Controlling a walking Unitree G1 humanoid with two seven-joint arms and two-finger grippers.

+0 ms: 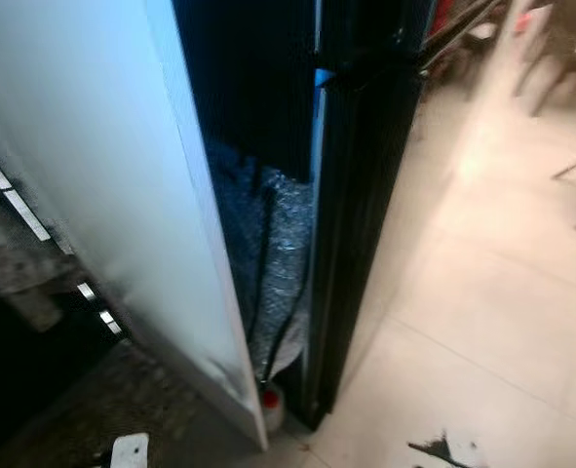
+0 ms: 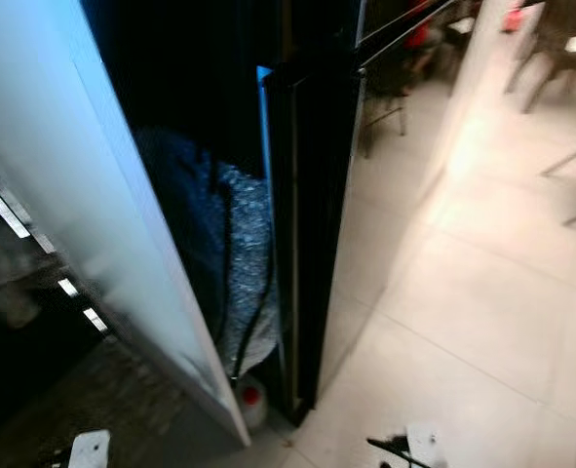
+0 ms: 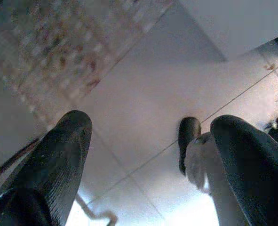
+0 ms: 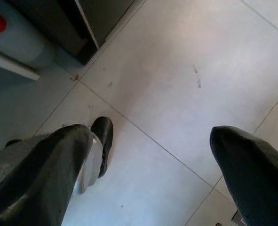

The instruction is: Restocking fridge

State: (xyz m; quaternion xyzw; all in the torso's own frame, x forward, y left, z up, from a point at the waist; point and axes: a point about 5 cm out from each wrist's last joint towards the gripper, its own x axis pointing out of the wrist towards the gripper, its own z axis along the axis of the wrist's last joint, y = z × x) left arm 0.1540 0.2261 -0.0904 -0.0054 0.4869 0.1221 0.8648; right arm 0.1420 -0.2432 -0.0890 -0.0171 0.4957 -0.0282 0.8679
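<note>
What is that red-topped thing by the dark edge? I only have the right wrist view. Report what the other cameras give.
Observer: It is a small white container with a red cap, standing on the floor at the foot of a narrow gap.
Operator: Describe the gap.
Observer: It lies between a white panel and a black appliance side. Dark cables run down inside it.
Operator: Check the left tool.
Observer: The left tool hangs open above the tiled floor, holding nothing.
</note>
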